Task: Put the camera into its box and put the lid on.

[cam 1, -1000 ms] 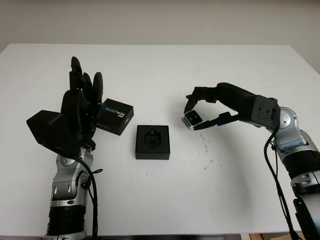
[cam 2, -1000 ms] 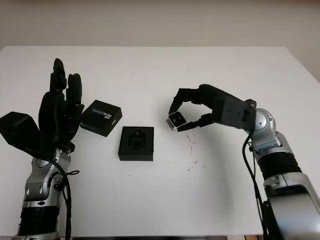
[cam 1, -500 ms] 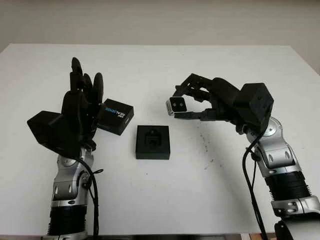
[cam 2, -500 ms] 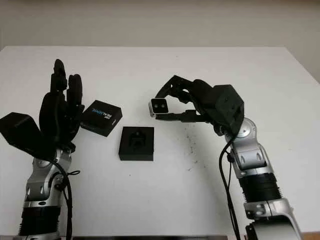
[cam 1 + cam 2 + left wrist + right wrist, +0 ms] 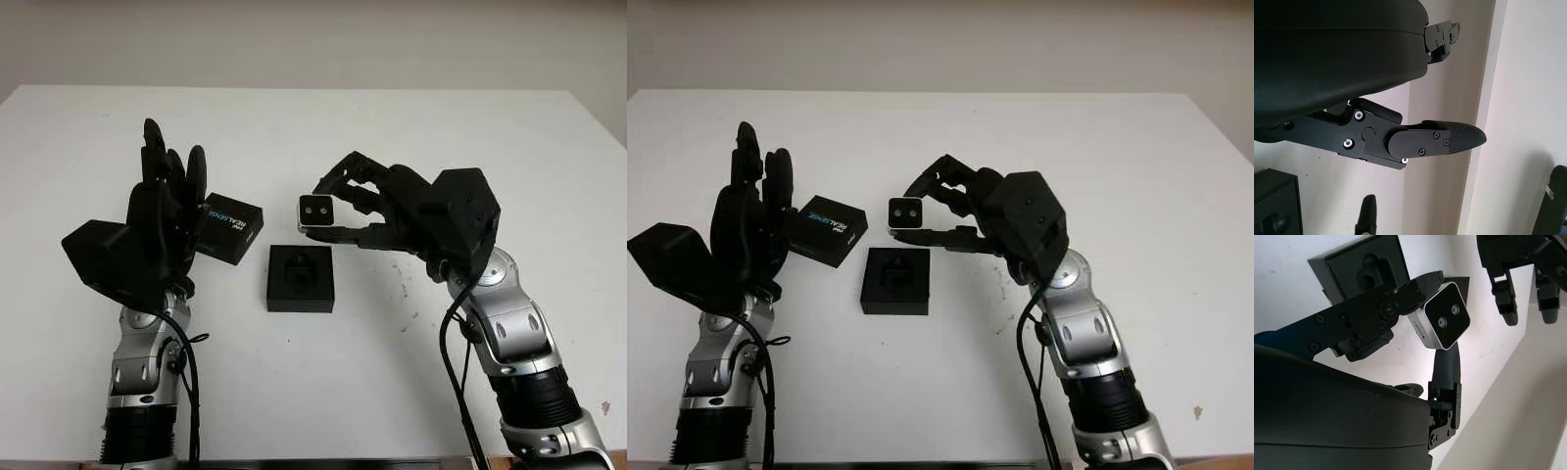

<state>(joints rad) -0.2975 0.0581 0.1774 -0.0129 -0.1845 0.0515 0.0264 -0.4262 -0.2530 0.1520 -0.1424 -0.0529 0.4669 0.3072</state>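
Centre frame, above a white worktop (image 5: pixel 323 392): right hand (image 5: pixel 364 208) clamped on the small silver camera (image 5: pixel 315 211), lens face toward the viewer, held clear of the surface just above and beyond the far edge of the open black box (image 5: pixel 300 278). Thumb below, fingers (image 5: pixel 1396 308) above, pinching the silver body at its sides. Box at mid-frame, moulded recess facing up and vacant. Lid (image 5: pixel 227 228), black with printed lettering, lying left of centre, just beyond the box's upper-left corner, partly screened by the left hand (image 5: pixel 162 211). Left hand raised upright at left of frame, open, holding nothing.

Likely trouble from here: camera held face-out, so probably in need of tilting before matching the shaped recess; any skew on lowering apt to catch an edge on the foam and leave the camera perched or nudge the light box across the smooth top. Thin pinch on a slick metal body also open to slipping during that turn. Raised left hand close to the lid; a careless sweep could push the lid off toward the box.

Room for moving: broad bare white surface right of the box and toward the bottom of the frame; worktop edges far off at top and sides.
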